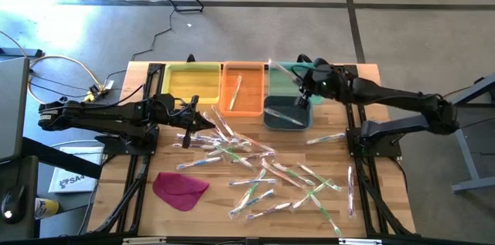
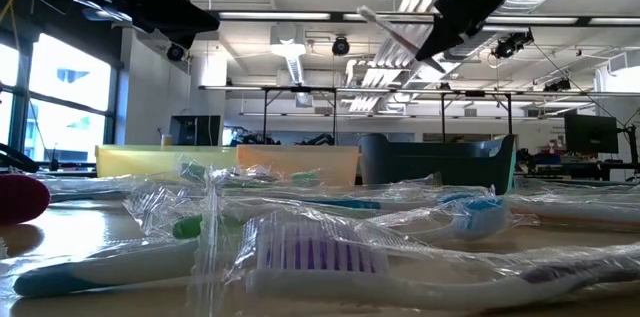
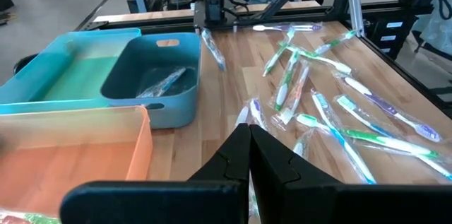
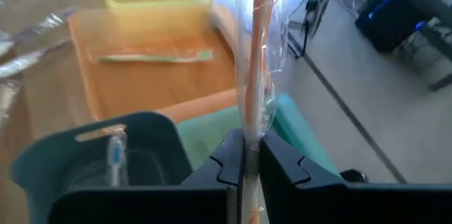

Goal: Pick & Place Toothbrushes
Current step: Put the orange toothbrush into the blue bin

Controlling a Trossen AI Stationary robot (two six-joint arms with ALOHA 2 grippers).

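A purple-bristled wrapped toothbrush (image 2: 320,252) lay nearest, with the other toothbrushes (image 1: 267,171) scattered over the counter (image 1: 387,199). The right gripper (image 4: 248,155) pinched an orange-handled toothbrush (image 4: 254,61) above the bins (near the orange bin (image 1: 241,90)); its slick wrapper could slip, dropping it elsewhere. The left gripper (image 3: 248,155) hovered, jaws pressed together.

Wrapped toothbrushes (image 2: 330,257) lay heaped before a dark bin (image 2: 437,160); above the bin, the right gripper (image 2: 432,45) gripped an orange-handled toothbrush (image 2: 385,27).
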